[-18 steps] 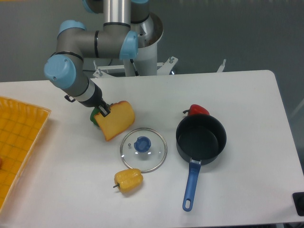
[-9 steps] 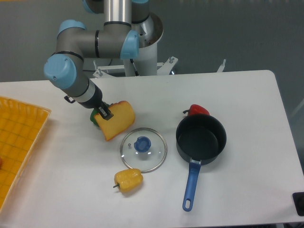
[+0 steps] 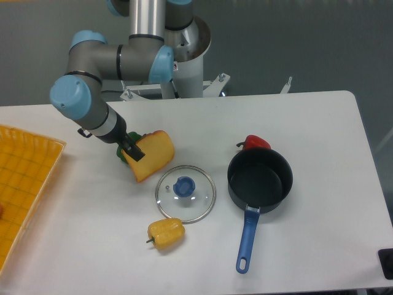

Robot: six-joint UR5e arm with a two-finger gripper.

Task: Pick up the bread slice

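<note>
The bread slice (image 3: pixel 153 157), flat and yellow-orange with a darker crust edge, lies on the white table left of centre. My gripper (image 3: pixel 132 149) reaches down from the upper left, and its dark fingertips are at the slice's left edge. The fingers are small and partly hidden by the wrist, so whether they clamp the slice does not show. A green pepper (image 3: pixel 122 153) peeks out just behind the gripper.
A glass lid (image 3: pixel 185 193) with a blue knob lies just right of and below the slice. A yellow pepper (image 3: pixel 166 234) sits below it. A dark pot (image 3: pixel 260 178) with a blue handle stands at the right, with a red pepper (image 3: pixel 256 142) behind it. A yellow tray (image 3: pixel 24 184) lies at the left edge.
The arm's elbow and wrist have shifted slightly left. The fingertips remain at the slice's left edge, and the bread slice has not moved.
</note>
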